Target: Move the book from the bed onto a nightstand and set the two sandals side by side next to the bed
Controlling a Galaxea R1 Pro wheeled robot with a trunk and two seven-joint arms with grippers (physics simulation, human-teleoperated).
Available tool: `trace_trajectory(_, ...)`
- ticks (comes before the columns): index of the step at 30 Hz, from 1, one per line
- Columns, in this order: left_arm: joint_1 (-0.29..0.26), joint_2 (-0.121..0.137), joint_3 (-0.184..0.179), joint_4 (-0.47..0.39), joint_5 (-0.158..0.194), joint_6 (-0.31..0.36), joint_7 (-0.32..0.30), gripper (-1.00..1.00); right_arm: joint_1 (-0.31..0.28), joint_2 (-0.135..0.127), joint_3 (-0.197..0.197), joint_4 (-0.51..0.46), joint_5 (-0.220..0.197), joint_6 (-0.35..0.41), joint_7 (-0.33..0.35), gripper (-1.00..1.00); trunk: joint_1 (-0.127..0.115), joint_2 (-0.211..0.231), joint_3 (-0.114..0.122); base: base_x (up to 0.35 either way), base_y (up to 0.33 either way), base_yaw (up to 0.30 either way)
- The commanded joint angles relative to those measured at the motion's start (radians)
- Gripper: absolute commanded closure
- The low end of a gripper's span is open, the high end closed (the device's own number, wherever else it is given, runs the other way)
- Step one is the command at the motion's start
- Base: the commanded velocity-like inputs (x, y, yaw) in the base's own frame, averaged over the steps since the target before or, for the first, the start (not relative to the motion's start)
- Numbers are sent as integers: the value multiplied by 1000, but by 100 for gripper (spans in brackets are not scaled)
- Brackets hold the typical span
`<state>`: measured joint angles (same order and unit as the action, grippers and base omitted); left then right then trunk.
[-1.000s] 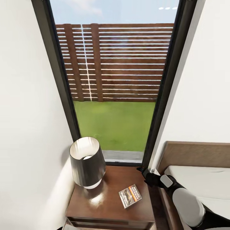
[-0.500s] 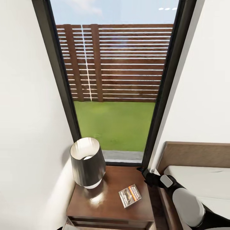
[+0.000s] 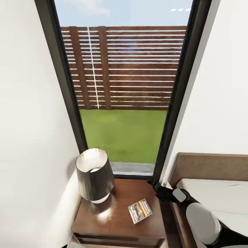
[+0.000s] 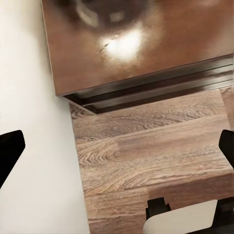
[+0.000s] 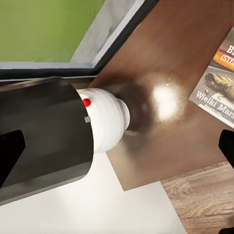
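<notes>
Across the upper middle of the head view, tall dark-framed window (image 3: 124, 86); at lower right, bed (image 3: 220, 196) with brown headboard. At lower left, nightstand (image 3: 119, 220), bearing black-shaded lamp (image 3: 94, 175) and, flat near its right edge, book (image 3: 140, 211). Left gripper (image 4: 117, 146) spread wide over plank floor (image 4: 146, 161); right gripper (image 5: 117, 146) likewise apart, gripping nothing.
</notes>
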<state>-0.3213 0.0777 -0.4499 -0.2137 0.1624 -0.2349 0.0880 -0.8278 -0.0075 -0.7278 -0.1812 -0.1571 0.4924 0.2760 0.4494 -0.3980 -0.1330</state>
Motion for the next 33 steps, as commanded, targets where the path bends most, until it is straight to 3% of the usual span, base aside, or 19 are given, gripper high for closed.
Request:
trace_trajectory(1, -1, 1, -9, 0, 9, -3, 4, -100, -1, 0, 1, -1, -10, 6, -1, -100, 1, -2, -2, 0, 0, 0)
trace_trajectory(33, 9, 7, -1, 117, 18, -5, 6, -100, 1, -3, -1, 0, -10, 6, -1, -100, 1, -2, -2, 0, 0, 0)
